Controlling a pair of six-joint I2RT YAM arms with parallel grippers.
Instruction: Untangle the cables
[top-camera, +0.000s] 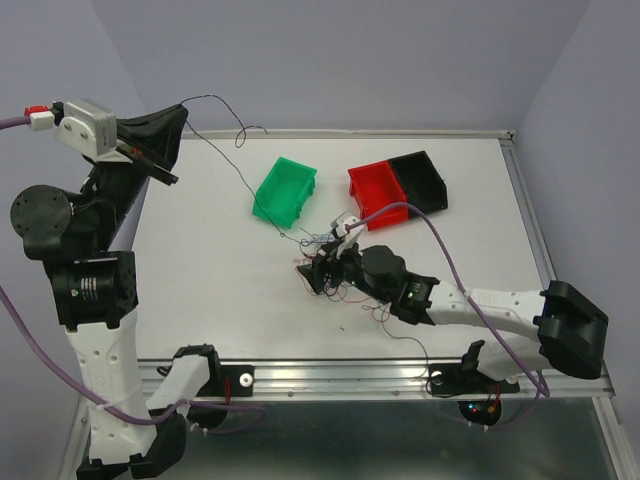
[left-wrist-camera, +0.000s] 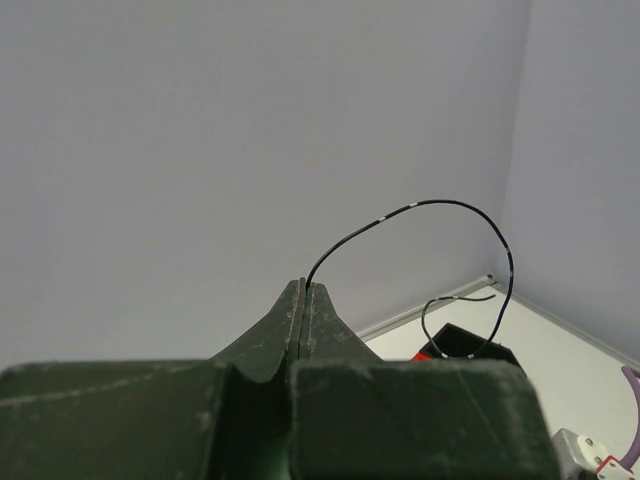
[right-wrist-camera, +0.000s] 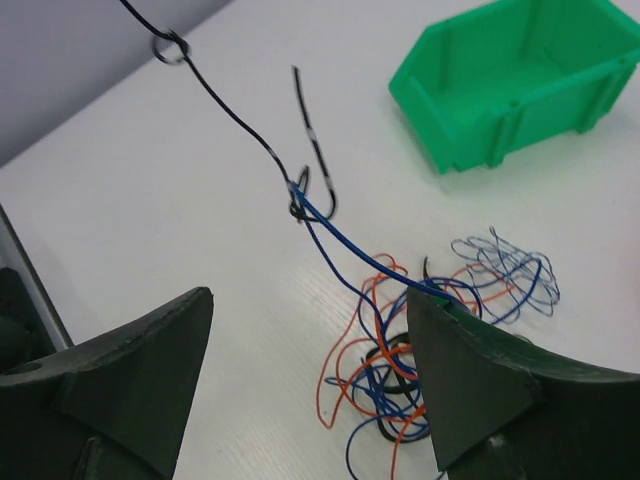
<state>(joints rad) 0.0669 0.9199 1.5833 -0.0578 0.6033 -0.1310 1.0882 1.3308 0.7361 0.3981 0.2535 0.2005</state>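
Top camera: sitting high behind the arm bases, looking down and forward, taking in the whole surface (top-camera: 220, 300) from a distance.

Left wrist camera: riding well above the surface, looking out along the left gripper (left-wrist-camera: 305, 290) toward the back wall (left-wrist-camera: 200, 150), catching only a far corner of the surface and the black bin (left-wrist-camera: 470, 345).

Right wrist camera: hanging low and close, looking down past the right gripper (right-wrist-camera: 310, 300) at the tangle (right-wrist-camera: 400, 370), with the green bin (right-wrist-camera: 510, 80) beyond.

Top and right wrist views are sharing the tangle and green bin. The black strand (left-wrist-camera: 440, 205) is showing in all three.
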